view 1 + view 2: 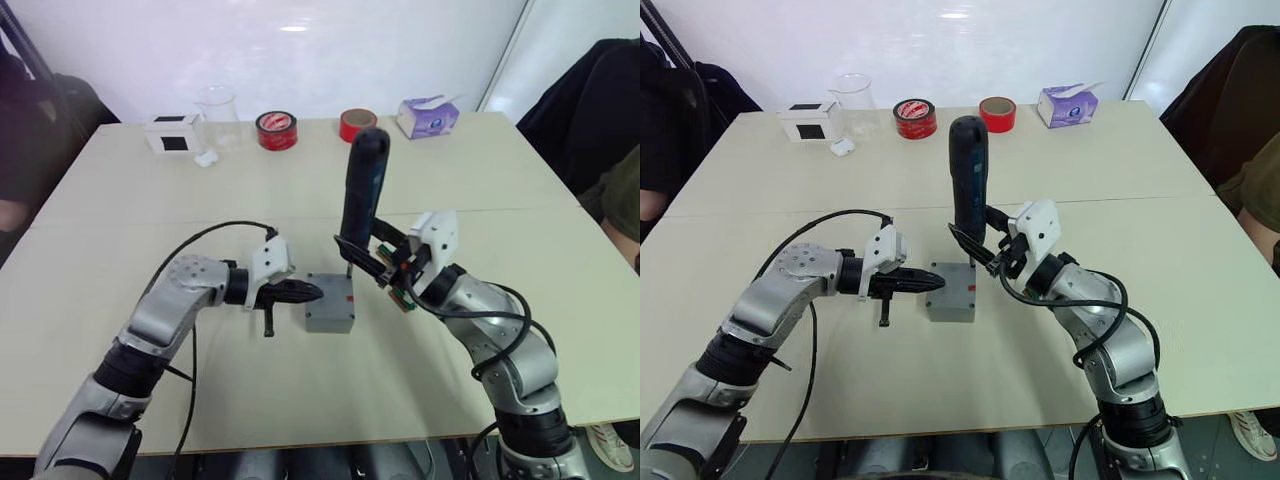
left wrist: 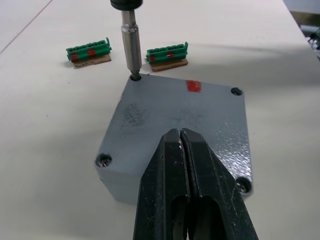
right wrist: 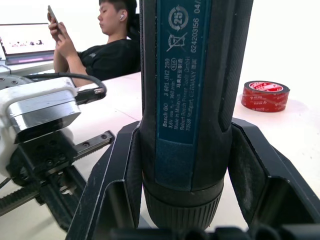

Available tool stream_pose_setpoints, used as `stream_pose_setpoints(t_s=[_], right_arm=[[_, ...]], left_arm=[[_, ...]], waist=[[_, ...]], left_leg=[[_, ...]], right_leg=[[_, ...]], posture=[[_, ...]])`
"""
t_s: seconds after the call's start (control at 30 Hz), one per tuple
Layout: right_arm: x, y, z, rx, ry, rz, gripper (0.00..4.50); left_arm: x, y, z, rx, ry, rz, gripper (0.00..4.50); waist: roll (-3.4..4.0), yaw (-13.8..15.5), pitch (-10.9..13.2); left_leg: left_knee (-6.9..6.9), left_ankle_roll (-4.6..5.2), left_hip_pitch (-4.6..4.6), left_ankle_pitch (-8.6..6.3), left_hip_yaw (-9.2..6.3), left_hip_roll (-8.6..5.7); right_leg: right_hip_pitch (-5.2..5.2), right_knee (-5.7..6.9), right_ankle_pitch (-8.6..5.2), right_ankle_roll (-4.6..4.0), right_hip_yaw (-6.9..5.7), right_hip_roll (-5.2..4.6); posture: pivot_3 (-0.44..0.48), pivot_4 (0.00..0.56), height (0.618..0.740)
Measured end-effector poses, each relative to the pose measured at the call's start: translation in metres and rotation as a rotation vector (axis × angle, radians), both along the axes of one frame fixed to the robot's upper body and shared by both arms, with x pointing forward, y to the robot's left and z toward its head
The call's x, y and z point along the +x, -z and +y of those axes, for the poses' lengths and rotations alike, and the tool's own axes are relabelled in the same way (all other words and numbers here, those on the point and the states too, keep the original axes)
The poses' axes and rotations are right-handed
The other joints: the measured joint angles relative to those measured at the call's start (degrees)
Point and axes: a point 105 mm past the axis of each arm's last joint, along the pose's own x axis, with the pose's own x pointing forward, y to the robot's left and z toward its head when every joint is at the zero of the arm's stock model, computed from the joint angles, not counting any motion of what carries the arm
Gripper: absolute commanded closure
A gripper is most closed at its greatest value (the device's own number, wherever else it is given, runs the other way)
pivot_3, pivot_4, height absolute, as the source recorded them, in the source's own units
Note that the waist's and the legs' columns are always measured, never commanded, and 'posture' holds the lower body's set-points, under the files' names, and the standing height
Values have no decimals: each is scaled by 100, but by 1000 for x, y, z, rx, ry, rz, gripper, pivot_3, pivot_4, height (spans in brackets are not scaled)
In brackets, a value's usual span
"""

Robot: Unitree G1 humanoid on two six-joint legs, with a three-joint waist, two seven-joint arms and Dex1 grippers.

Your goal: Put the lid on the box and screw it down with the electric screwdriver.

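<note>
Screwdriving under way, judging by the layout. Lid (image 2: 180,125) sits seated on box (image 1: 330,303) at table centre. Right gripper (image 1: 385,262) is clamped around electric screwdriver (image 1: 362,190), long axis upright, bit planted in the lid's corner screw hole nearest two green connectors (image 2: 167,54). Left gripper (image 2: 185,150), fingers pressed together and holding nothing, rests on the lid from 9 o'clock, bracing it. Two of the remaining three corner screws lie toward the left fingers.
</note>
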Motion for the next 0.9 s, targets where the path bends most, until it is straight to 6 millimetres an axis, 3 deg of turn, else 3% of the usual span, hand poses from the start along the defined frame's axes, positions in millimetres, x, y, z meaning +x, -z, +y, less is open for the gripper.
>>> stream_pose_setpoints(t_s=[0.2, 0.9], right_arm=[[0, 2, 0, -19, 1, 13, 2674], [4, -4, 1, -43, -43, 63, 2674]], left_arm=[[1, 3, 0, 12, 0, -11, 4500], [2, 3, -6, 22, 6, -10, 4500]], waist=[[-2, -1, -2], [-4, -5, -2]], left_leg=[[-8, 3, 55, -2, -2, 4], [-11, 5, 57, -3, -3, 6]], right_leg=[[60, -13, -4, -4, -1, 3], [63, -18, -4, -4, -1, 2]], posture=[[0, 150, 740], [0, 150, 740]])
